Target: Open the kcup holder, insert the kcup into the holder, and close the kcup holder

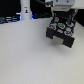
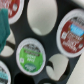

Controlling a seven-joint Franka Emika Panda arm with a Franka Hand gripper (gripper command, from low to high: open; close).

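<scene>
Fig. legend, largest item first. Bench [image 1: 30,55]: pale, takes up most of the exterior view. Arm w/ tool [image 1: 61,16]: hangs over the holder at that view's upper right; its tips aren't clear in either view, so I can't tell whether they're apart or together. Holder [image 1: 52,33]: black box, drawer out, tray of round slots facing up, so I read "open" as done. White robot column: upright at the back, well apart, not part of the job.

Wrist view, looking down on the tray [image 2: 50,40]: kcup [image 2: 31,54], green foil top, sits in a slot near centre. Red-topped pods: one [image 2: 71,33] in the slot beside it, one [image 2: 11,9] at the corner. Empty slot [image 2: 41,15] between them, another [image 2: 59,66] just beside the kcup. Teal blur at one edge, prob. a finger pad, not sure.

Step in hand, my call: insert looks finished or nearly so. Next: I'd lift clear of the tray, come round to the drawer front, push it straight in w/o tipping the box.
</scene>
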